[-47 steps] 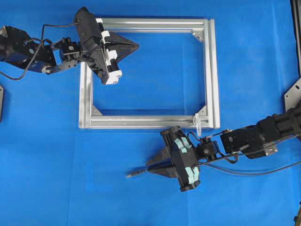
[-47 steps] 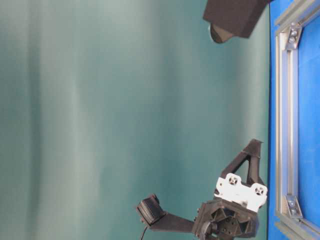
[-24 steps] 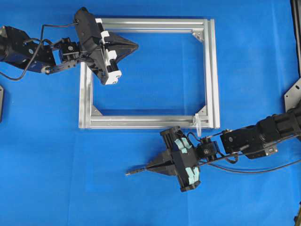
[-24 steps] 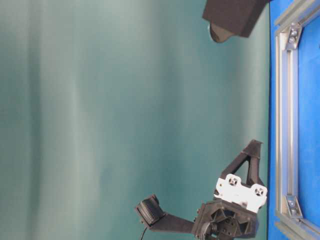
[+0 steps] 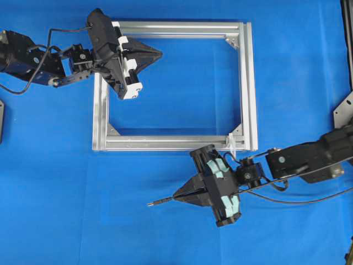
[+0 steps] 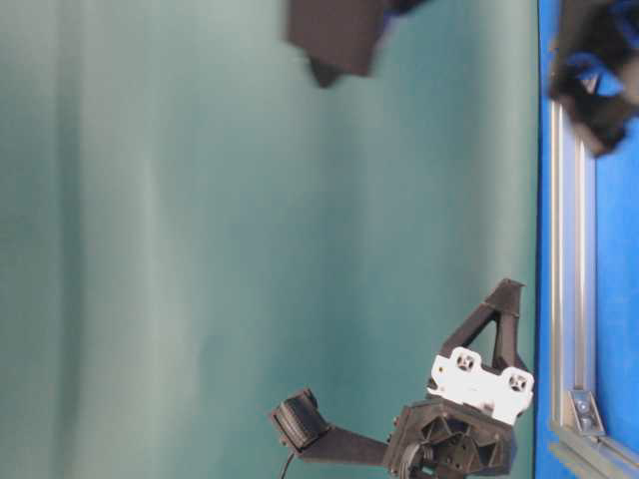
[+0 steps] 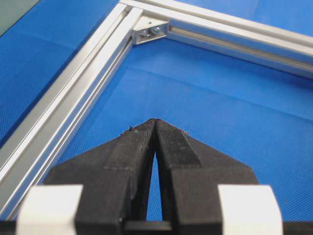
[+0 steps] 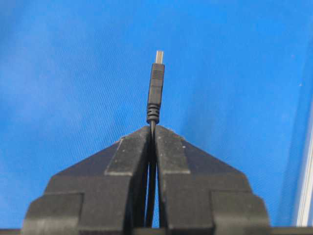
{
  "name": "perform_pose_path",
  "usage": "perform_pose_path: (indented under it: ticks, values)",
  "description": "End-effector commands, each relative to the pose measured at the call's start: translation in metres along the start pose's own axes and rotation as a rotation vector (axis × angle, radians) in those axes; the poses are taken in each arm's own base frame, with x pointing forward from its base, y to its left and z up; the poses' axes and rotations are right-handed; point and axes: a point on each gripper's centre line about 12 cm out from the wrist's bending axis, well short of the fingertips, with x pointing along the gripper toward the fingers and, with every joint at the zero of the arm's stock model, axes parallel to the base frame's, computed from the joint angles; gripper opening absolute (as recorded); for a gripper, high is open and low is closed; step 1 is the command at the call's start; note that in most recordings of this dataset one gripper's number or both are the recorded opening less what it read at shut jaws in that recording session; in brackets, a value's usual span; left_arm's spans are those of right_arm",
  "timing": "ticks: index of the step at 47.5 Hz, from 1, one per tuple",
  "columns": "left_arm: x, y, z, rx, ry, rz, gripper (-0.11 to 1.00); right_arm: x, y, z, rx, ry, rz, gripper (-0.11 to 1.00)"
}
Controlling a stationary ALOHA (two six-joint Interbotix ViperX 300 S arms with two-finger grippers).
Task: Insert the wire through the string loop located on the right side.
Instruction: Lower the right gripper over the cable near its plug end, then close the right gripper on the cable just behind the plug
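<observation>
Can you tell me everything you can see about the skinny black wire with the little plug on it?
The wire is very thin and black, ending in a small dark ribbed plug with a shiny metal tip. The right gripper is shut on it just behind the plug, which sticks straight out past the fingertips. From overhead, the plug points left over the blue mat, below the silver frame. It is not through the whitish string loop yet.

Overhead view: the frame lay on the cloth. The left gripper sat over its upper-left corner. The string loop stood at its lower-right corner, and below it the right gripper held the wire, plug pointing left.
</observation>
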Motion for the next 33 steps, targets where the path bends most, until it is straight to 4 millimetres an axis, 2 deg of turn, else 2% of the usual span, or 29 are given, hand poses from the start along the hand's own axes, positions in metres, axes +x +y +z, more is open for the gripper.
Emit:
perform_pose_path:
  ticks: [1,33]
  values:
    - [-0.0023,-0.0017,0.0154,0.002,-0.046,-0.006,0.00,-0.0090,0.0032,0.0252,-0.002,-0.043,0.007,-0.04]
    - [-0.0023,-0.0017,0.0154,0.000,-0.046,-0.006,0.00,-0.0104,0.0031,0.0247,-0.002,-0.033,0.006,-0.04]
